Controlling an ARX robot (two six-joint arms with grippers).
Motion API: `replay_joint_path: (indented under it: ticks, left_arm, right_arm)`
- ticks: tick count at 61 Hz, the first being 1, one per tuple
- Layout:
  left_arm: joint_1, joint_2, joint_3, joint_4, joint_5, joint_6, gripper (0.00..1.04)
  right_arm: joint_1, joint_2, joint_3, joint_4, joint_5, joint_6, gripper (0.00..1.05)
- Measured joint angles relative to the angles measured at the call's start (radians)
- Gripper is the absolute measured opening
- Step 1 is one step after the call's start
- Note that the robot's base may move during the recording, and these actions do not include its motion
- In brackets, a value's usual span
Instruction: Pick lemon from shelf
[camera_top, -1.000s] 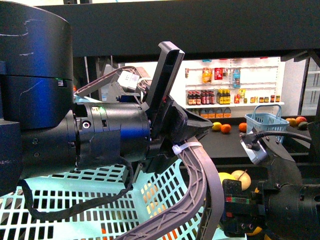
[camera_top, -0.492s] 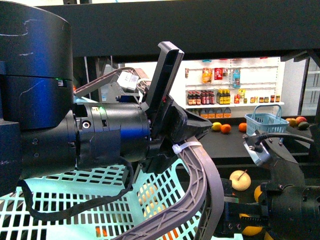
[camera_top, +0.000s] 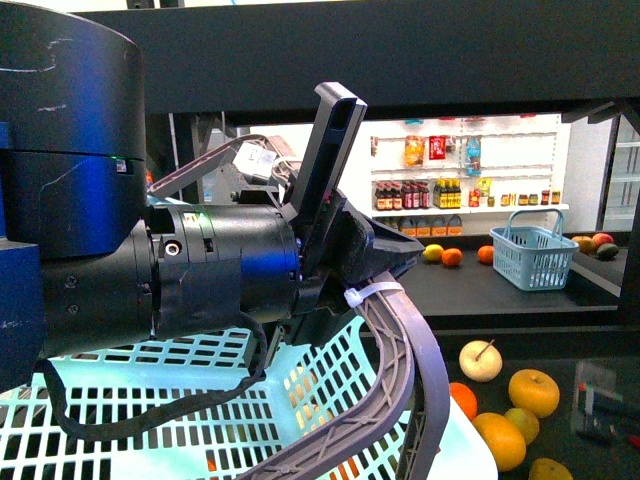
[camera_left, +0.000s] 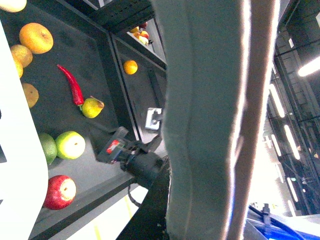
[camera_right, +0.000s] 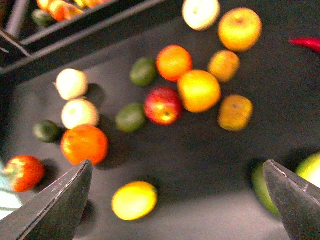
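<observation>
Lemon (camera_right: 134, 200) near orange (camera_right: 84, 144), lime (camera_right: 131, 118), red apple (camera_right: 163, 105) beyond

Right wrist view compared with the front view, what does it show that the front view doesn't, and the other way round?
Only the right wrist view shows the open right gripper, the lemon, a red apple and dark green fruits. Only the front view shows the left arm, the turquoise basket and a small blue basket. Both show the shelf deck with the pale round fruit and oranges.
</observation>
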Motion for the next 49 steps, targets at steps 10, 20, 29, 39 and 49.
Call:
replay_joint_path:
  ticks: [10, 20, 29, 39, 49]
  left_arm:
    - [0.000, 0.000, 0.000, 0.000, 0.002, 0.000, 0.07]
    - [0.000, 0.000, 0.000, 0.000, 0.005, -0.002, 0.07]
    - [0.000, 0.000, 0.000, 0.000, 0.004, -0.001, 0.07]
    - [0.000, 0.000, 0.000, 0.000, 0.002, -0.001, 0.07]
    - [0.000, 0.000, 0.000, 0.000, 0.003, -0.002, 0.07]
  right_arm:
    - [0.016, 0.146, 0.004, -0.001, -0.004, -0.067, 1.02]
    - [0.061, 0.265, 0.030, 0.007, -0.051, -0.130, 1.02]
    - [0.096, 0.335, 0.052, 0.033, -0.120, -0.224, 1.02]
    - [0.120, 0.420, 0.068, 0.081, -0.211, -0.394, 1.02]
    - [0.128, 0.459, 0.088, 0.105, -0.314, -0.513, 1.02]
